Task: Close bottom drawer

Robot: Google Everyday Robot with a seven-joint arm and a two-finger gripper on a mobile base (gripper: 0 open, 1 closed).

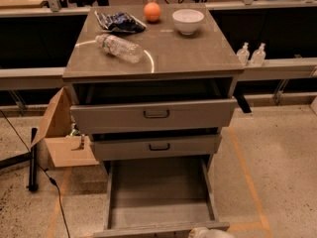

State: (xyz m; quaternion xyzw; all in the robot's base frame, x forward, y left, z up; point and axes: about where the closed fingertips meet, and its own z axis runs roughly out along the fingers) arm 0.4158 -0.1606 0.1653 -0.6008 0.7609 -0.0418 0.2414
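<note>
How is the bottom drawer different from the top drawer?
The bottom drawer is pulled out far; the top drawer is only slightly open. The bottom drawer shows its bare inside; the top drawer shows mainly its front and dark handle. The bottom drawer looks narrower than the top drawer. Both are grey. The gripper sits at the picture's lower edge, by the bottom drawer's front.

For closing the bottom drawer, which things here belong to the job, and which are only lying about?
Belong to the job: bottom drawer, pulled far out; gripper, at the picture's lower edge beside the drawer's front.

Just lying about: plastic bottle, orange, white bowl and blue bag on the cabinet top; cardboard box on the floor.
</note>
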